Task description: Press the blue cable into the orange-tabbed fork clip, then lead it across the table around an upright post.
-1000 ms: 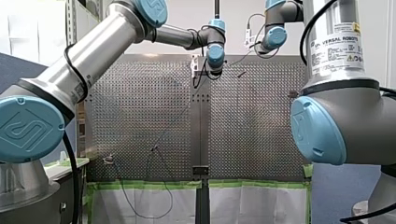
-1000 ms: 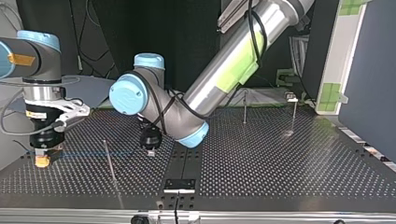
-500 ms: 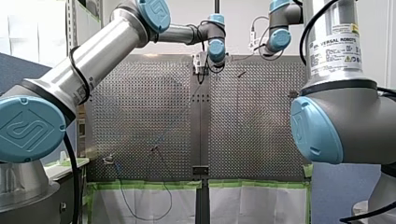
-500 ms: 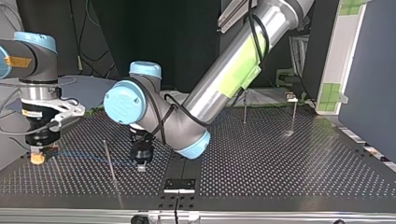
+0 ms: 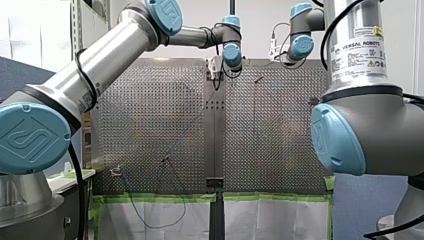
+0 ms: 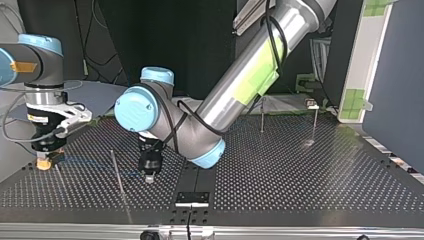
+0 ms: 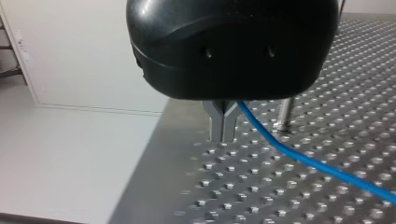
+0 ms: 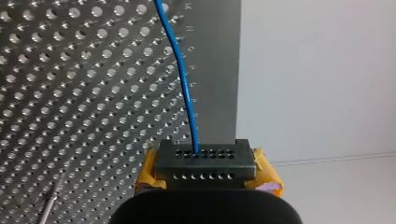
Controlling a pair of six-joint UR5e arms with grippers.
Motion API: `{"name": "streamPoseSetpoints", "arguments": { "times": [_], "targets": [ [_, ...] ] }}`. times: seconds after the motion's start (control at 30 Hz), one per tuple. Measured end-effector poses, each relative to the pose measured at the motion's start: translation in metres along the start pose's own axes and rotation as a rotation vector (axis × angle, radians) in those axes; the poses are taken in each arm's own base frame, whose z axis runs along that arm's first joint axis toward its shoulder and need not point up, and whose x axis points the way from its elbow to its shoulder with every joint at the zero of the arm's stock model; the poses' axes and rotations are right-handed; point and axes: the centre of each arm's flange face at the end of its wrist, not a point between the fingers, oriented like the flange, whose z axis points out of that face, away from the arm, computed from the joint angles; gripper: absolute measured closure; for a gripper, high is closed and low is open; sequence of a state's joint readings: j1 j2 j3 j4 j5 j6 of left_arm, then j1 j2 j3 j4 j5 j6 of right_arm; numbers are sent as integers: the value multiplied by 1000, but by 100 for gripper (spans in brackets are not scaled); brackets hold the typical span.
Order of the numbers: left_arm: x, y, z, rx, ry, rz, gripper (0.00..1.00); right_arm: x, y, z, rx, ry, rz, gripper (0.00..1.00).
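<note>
Perforated steel table [image 6: 300, 175], dark backdrop behind in the top view, pale wall in the front view. Blue cable [image 7: 299, 157] strung low over the table between two end effectors, presumably for enough tension to steer it.

Left end effector [image 7: 223, 128]: metal fingers [image 7: 216, 127] pinched together to a narrow tip. Blue cable coming out of the notch just above them and trailing off over the holes. Likely a loose guiding grip, letting the line slide.

Right end effector [image 8: 203, 161]: closed on the blue cable further along, line entering the black perforated pad between yellow pads [image 8: 266, 176]. Judged the anchoring end, holding tension.

Top view: left end effector low over the table, just beside a thin upright post [image 6: 117, 172]. Right end effector well apart at the view's left. Post between the two, cable passing close by it. Which side of the post, cannot tell.

Orange-tabbed fork clip not made out in any view, so pressing step unconfirmed. By the pose, judged to be the routing-round-the-post step.
</note>
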State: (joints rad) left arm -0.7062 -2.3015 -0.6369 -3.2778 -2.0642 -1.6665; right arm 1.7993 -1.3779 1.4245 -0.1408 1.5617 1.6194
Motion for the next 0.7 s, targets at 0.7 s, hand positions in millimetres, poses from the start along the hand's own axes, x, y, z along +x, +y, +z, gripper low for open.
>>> {"name": "streamPoseSetpoints", "arguments": {
  "times": [0.7],
  "targets": [
    [26,0,13,24,13,11,100,-60,11,30,23,-38,43,100]
  ]
}}
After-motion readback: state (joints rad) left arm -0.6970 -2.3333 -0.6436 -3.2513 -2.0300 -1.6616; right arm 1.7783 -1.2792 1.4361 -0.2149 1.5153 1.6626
